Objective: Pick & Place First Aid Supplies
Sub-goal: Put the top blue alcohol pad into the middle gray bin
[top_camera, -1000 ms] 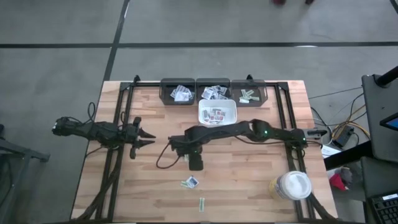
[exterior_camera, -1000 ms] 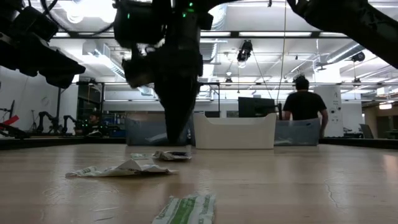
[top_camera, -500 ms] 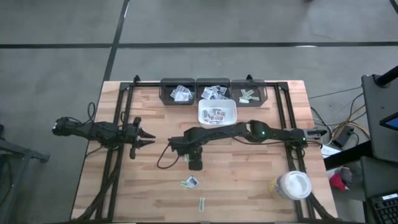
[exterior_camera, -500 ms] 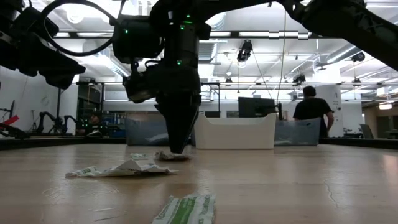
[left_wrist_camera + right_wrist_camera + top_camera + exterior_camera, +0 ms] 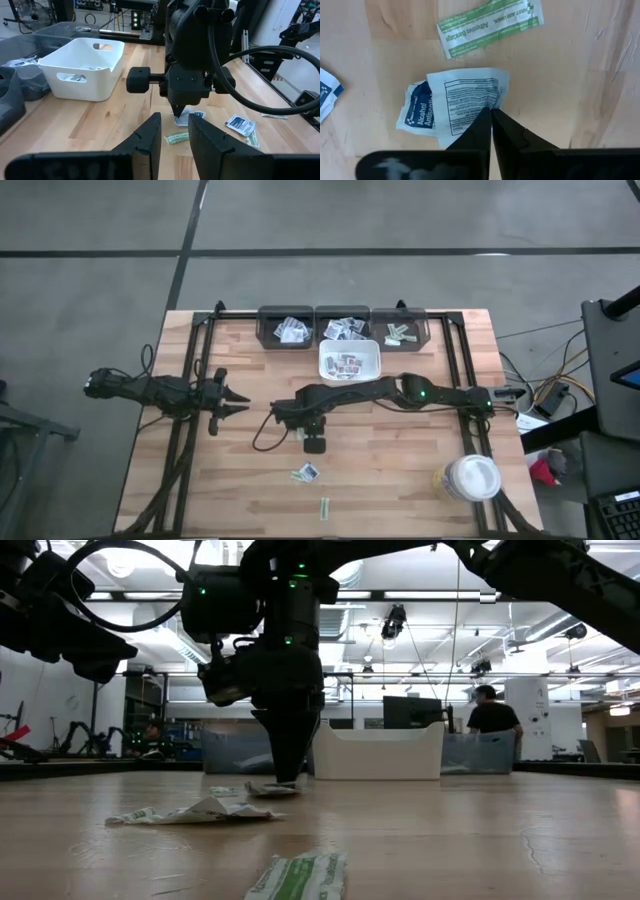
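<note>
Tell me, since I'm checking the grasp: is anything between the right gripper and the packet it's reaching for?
Nothing visible. The right gripper is shut on the edge of the white antiseptic packet lying on the table. The green bandage strip lies apart, beside it.

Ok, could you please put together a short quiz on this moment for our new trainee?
1. True or false: the right gripper has its jaws shut on the edge of the alcohol antiseptic packet.
2. Where does the green-printed bandage strip lie? A: in the white tray. B: on the wooden table, beside the alcohol antiseptic packet. C: between the jaws of the left arm.
3. Fill the gap: the left gripper, at the table's left side, has its jaws ____.

Key: 1 true; 2 B; 3 open.
</note>
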Robot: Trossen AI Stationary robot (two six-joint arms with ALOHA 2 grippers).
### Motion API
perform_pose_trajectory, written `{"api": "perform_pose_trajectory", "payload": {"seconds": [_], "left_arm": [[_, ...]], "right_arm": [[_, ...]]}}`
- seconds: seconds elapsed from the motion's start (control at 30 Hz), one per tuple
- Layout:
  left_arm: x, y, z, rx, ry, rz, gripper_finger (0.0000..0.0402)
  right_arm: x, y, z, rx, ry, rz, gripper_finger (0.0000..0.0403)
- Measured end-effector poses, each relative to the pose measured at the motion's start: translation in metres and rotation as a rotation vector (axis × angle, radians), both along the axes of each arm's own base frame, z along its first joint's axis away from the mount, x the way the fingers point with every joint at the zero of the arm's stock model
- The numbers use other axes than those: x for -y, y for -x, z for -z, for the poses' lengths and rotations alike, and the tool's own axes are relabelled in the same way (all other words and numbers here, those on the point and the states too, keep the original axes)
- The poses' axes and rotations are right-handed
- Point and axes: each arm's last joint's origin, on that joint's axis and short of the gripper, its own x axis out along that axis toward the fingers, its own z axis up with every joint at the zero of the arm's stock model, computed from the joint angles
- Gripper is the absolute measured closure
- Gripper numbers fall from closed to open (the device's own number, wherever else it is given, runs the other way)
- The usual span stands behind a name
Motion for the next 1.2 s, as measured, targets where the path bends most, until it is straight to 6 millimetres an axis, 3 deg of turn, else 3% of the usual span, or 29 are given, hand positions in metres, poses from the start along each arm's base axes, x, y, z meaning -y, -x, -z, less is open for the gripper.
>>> {"api": "perform_pose_trajectory", "payload": {"seconds": [0.4,0.63,0.9,1.07,1.2], "left_arm": [[0.0,0.0,0.0,-0.001,-0.001,0.0,0.0307],[0.0,0.0,0.0,-0.001,-0.001,0.0,0.0307],[0.0,0.0,0.0,-0.001,-0.004,0.001,0.0307],[0.0,0.0,0.0,-0.001,-0.005,0.001,0.0307],[0.0,0.0,0.0,-0.001,-0.005,0.001,0.0307]], "right_arm": [[0.001,0.01,-0.009,-0.075,0.003,0.019,0.0394],[0.001,0.018,-0.059,0.024,-0.069,-0.055,0.0394],[0.006,0.02,-0.088,0.143,-0.259,-0.174,0.0394],[0.023,0.01,-0.095,0.254,-0.226,-0.096,0.0394],[0.051,0.007,-0.104,0.313,-0.008,0.076,0.0394]]}}
